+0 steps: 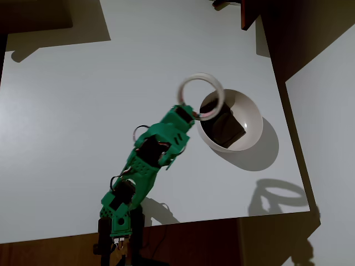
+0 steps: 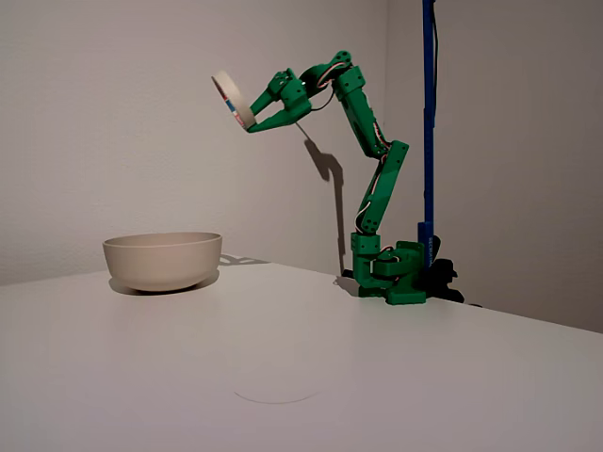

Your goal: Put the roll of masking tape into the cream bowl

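Clamped on the rim of the roll of masking tape (image 2: 232, 99), our gripper (image 2: 256, 110) sits high above the table (image 2: 311, 367) in the fixed view, at the end of the green arm (image 2: 372, 179) that rises from its base and bends over toward the left of that picture. We see the two green fingers pinching the ring's lower right edge, closed down to the thickness of the ring wall, with nothing else between them. The roll hangs tilted, its open centre facing partly toward the camera and a small reddish mark showing on its inner face.

From the overhead view we see the same gripper (image 1: 195, 116) gripping the roll of masking tape (image 1: 201, 95) at the bottom of the ring, which appears as a wide whitish hoop. Its right part overlaps the left rim of the cream bowl (image 1: 252, 113) in that picture; the rest lies over bare white table (image 1: 83, 122).

In the fixed view the cream bowl (image 2: 162, 260) stands on the table at the left, well below the roll and somewhat to the left of it, so the tape is in the air and apart from the bowl. Looking down, we also see a dark square block (image 1: 224, 126) lying inside the bowl's hollow, toward its left side.
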{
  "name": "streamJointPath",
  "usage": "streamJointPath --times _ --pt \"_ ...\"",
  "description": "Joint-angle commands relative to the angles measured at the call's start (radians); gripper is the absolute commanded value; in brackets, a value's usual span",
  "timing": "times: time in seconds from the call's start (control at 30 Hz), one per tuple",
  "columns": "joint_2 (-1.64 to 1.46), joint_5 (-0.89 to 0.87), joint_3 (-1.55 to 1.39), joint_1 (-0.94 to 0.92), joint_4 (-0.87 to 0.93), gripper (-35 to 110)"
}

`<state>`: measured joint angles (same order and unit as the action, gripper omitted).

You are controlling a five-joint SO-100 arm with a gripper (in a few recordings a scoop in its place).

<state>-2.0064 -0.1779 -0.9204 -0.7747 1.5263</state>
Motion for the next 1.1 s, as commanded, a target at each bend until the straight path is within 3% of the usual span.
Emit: streamJointPath --times 0.0,0.27,0.53,1.0,1.07 --pt "0.069 0.000 0.060 -0.118 -0.117 -8" --pt "0.267 0.037 0.077 -0.189 -0.290 -8" --pt "0.655 0.049 0.414 -0.230 -0.239 -8" --pt "0.960 0.087 0.497 -0.233 -0.273 -8" --pt "0.953 0.058 0.499 -0.236 -0.278 -1"
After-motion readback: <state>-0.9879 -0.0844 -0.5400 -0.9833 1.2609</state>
